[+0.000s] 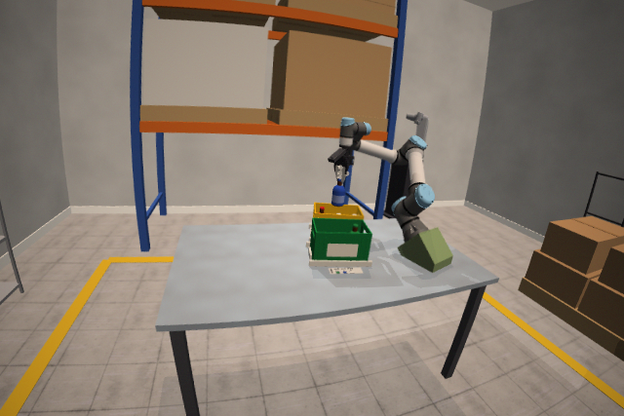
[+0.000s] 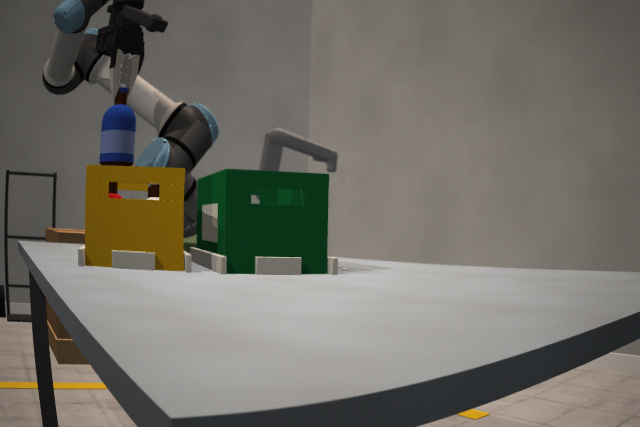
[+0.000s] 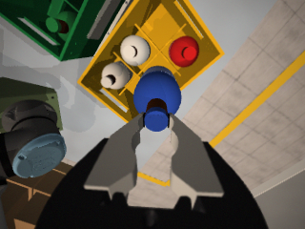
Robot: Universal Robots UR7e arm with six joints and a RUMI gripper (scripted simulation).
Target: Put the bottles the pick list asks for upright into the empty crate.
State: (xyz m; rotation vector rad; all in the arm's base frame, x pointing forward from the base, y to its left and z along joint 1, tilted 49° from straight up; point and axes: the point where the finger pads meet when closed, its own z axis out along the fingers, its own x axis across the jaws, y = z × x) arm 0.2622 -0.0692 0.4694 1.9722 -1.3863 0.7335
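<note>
- Lifting step in hand: blue bottle [image 2: 117,134] hangs upright at left of the exterior view, its base about level with the top rim of the yellow crate [image 2: 134,218], so it looks nearly or just free of its cell.
- Gripper [image 3: 155,125] is clamped nearly shut on the bottle's neck just under the blue cap; jaws sit either side of it in the wrist view, lower centre.
- Yellow crate, per wrist view, holds two white-capped bottles [image 3: 134,50] and one red-capped bottle [image 3: 185,52]; one cell lies directly under the held bottle.
- Green crate [image 2: 263,219] stands just beside the yellow one, right of it in the exterior view; a green-capped bottle [image 3: 56,24] is already in it, upper left of the wrist frame.
- Pick list [image 1: 343,269] lies on the table [image 1: 252,281] in front of the green crate in the top view; too small to read counts.
- Next move, my call: a bit more lift for clearance, traverse over a free green-crate cell, lower straight, release only once seated.
- Risk: neck grip lets the body swing; crates are loose, so a rim clip could shove one.
</note>
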